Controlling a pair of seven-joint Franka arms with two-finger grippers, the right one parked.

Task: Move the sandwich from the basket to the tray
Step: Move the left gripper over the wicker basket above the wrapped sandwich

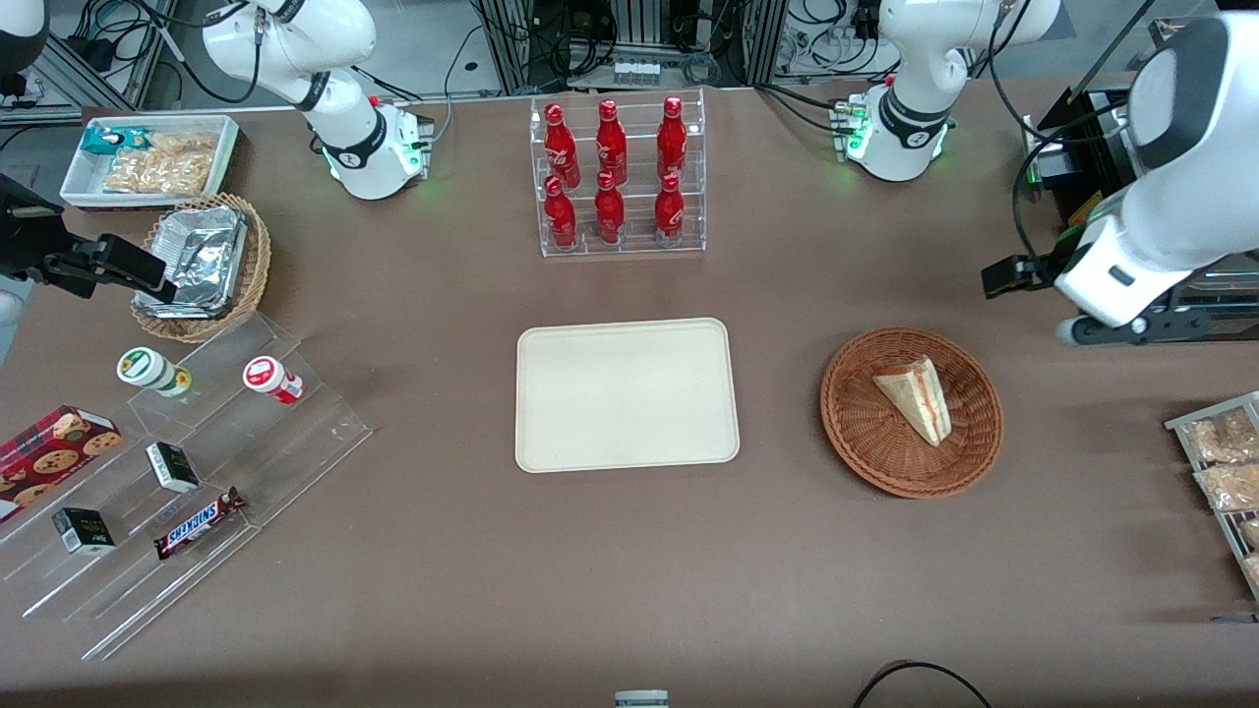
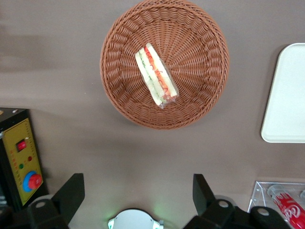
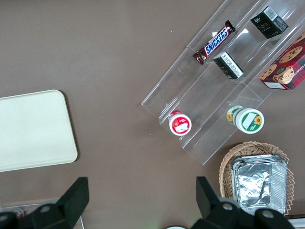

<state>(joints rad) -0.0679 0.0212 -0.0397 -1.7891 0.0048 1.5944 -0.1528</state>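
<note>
The sandwich (image 1: 917, 398) (image 2: 156, 76) is a pale triangular wedge with red and green filling along its cut edge. It lies in the round reddish-brown wicker basket (image 1: 856, 433) (image 2: 119, 95). The cream rectangular tray (image 1: 627, 393) (image 2: 286, 95) lies bare beside the basket, toward the parked arm's end. My gripper (image 1: 1005, 278) (image 2: 137, 183) hangs high over the table, a little farther from the front camera than the basket and toward the working arm's end. It is open wide, with bare table and part of a white arm base seen between its fingers.
A clear rack of red bottles (image 1: 620, 177) (image 2: 286, 202) stands farther from the front camera than the tray. A black box with coloured buttons (image 2: 19, 157) sits near the working arm. Snack bags on a rack (image 1: 1225, 472) lie at the working arm's end. A stepped acrylic shelf (image 1: 177, 462) lies toward the parked arm's end.
</note>
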